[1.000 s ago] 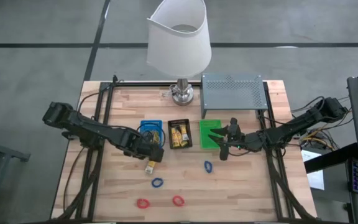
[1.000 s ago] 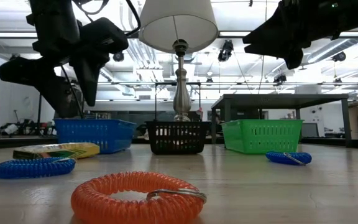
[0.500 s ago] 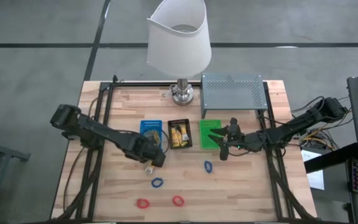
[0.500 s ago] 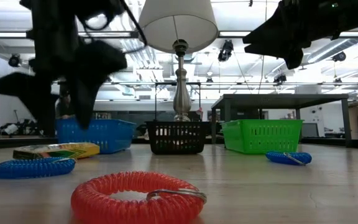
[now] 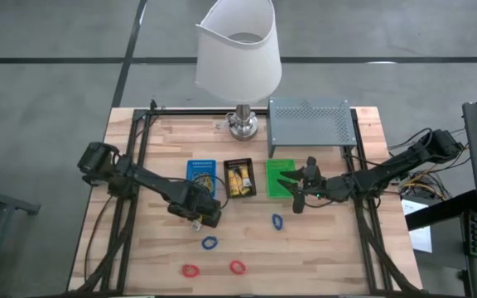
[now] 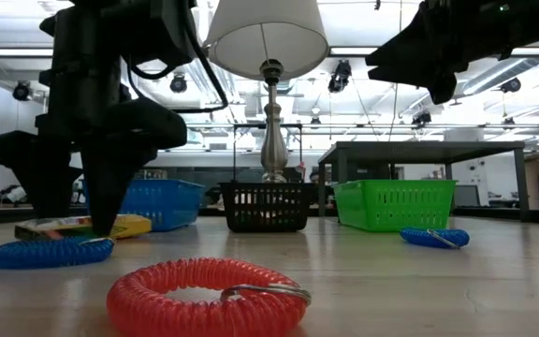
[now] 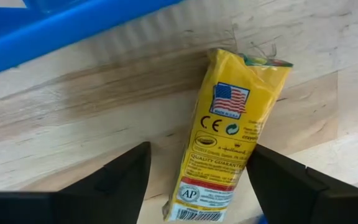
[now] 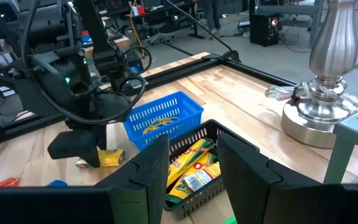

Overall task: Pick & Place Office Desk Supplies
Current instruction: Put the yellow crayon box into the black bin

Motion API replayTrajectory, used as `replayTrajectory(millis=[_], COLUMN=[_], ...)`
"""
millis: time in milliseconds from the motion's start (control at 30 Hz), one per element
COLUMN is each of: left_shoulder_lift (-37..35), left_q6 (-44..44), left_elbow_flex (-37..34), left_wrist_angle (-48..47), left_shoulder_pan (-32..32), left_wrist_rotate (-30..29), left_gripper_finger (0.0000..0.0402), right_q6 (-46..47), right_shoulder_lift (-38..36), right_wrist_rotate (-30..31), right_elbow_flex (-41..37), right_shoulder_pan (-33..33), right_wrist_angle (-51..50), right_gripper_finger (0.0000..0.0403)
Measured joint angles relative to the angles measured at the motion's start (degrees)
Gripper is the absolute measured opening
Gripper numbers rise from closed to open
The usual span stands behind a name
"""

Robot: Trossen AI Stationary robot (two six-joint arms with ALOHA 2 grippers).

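Note:
A yellow packet (image 7: pixel 229 149) with red marks lies flat on the wooden table, just in front of the blue tray (image 5: pixel 201 172); it also shows in the low view (image 6: pixel 131 226). My left gripper (image 5: pixel 199 217) is open and low over it, fingers pointing down, one finger on each long side (image 7: pixel 199 149). My right gripper (image 5: pixel 293 195) is open and empty, held above the green tray (image 5: pixel 280 178). Two blue rings (image 5: pixel 210 243) (image 5: pixel 277 222) and two red rings (image 5: pixel 190 270) (image 5: pixel 237 267) lie on the table nearer the front edge. My left gripper stands astride the packet's lower half, fingers across it from above. One finger (image 7: pixel 278 180) is right at the packet's long edge (image 7: pixel 246 163); I cannot tell whether it touches. The packet lies flat on the table.
The black tray (image 5: pixel 239 178) between the blue and green trays holds more yellow packets; the blue tray holds tan rubber bands (image 8: pixel 157 123). A lamp (image 5: pixel 240 124) and a grey perforated shelf (image 5: pixel 309 124) stand at the back. Bare wood lies at the front left and right.
My left gripper has come down onto the yellow packet, staying open, until its fingers stand on either side of it near the table top. The packet has not moved.

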Motion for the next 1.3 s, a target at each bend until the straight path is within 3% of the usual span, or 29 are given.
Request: replayTrajectory(millis=[267, 733, 1100, 1300], left_shoulder_lift=[0.00, 0.04, -0.09, -4.92], left_q6=[0.17, 0.35, 0.35, 0.14], left_elbow_flex=[0.00, 0.00, 0.00, 0.00], left_wrist_angle=[0.17, 1.21, 1.14, 0.43], left_shoulder_pan=[0.02, 0.04, 0.04, 0.04], left_wrist_rotate=[-0.06, -0.63, -0.61, 0.38], left_gripper_finger=[0.0238, 0.0146, 0.0136, 0.0136], right_q6=[0.00, 0.00, 0.00, 0.00], right_shoulder_lift=[0.00, 0.00, 0.00, 0.00], right_wrist_rotate=[0.02, 0.00, 0.00, 0.00], right_elbow_flex=[0.00, 0.00, 0.00, 0.00], right_shoulder_pan=[0.00, -0.04, -0.02, 0.02], right_wrist_angle=[0.02, 0.02, 0.02, 0.02], right_gripper_finger=[0.0134, 0.0134, 0.0134, 0.0134])
